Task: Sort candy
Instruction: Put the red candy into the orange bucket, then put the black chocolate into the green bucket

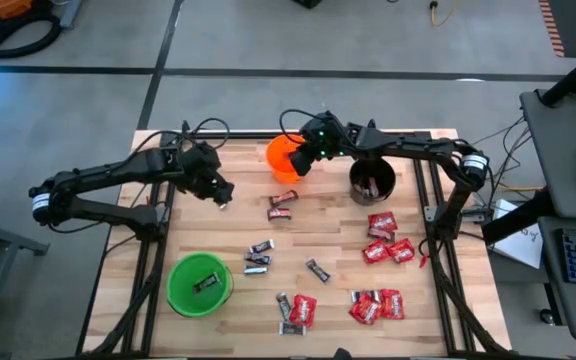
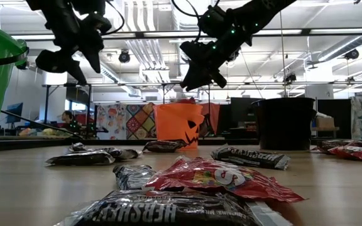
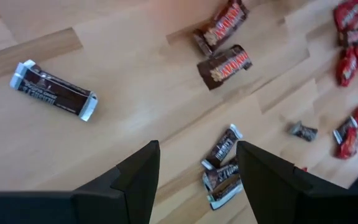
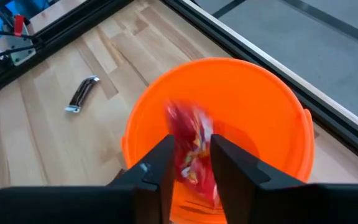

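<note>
The right gripper (image 1: 303,160) hung over the orange cup (image 1: 282,155) at upper centre of the high view, its fingers slightly parted, with a blurred red candy (image 4: 191,146) between them, inside the cup. The left gripper (image 1: 220,192), spread and empty, hovered at centre left above the table (image 1: 218,235). Other candy lay scattered lower right.

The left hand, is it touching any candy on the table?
Apart. The low view shows the left hand raised high above the candy; the left wrist view shows its open fingers empty.
</note>
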Available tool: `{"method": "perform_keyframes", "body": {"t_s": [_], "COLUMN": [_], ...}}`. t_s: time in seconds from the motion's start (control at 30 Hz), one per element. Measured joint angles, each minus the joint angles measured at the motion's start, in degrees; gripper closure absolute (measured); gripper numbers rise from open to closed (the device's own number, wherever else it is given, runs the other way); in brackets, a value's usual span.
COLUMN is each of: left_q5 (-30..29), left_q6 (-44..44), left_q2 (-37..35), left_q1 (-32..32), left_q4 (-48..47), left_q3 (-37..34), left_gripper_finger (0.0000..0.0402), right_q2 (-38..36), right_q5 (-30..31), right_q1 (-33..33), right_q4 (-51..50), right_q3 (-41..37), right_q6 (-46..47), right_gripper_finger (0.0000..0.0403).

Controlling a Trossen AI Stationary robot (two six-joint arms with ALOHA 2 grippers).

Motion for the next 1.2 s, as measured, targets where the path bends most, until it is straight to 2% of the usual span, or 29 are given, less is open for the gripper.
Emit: {"method": "perform_keyframes", "body": {"t_s": [0.2, 0.47, 0.83, 1.2], "left_q5": [-0.24, -6.35, -13.84, -14.73], "left_q6": [-1.45, -7.54, -7.98, -3.58], "left_q2": [2.67, 9.26, 19.6, 27.5], "left_q1": [-0.02, 0.46, 2.91, 6.99], "left_q4": [0.02, 0.05, 0.14, 0.83], "left_q3": [0.0, 0.0, -0.04, -0.26], "left_gripper_finger": [0.0206, 0.0204, 0.0152, 0.015], "right_q2": [-0.02, -3.92, -10.63, -12.79], "right_q5": [-0.01, -0.48, -0.48, -0.48], "right_q1": [-0.01, -0.01, 0.02, 0.02], "right_q4": [-0.43, -3.6, -10.93, -13.38], "right_q3": [0.0, 0.0, 0.0, 0.0], "right_q6": [0.61, 1.07, -2.18, -3.41], "right_gripper_finger": [0.0258, 0.0222, 0.0215, 0.0213]}}
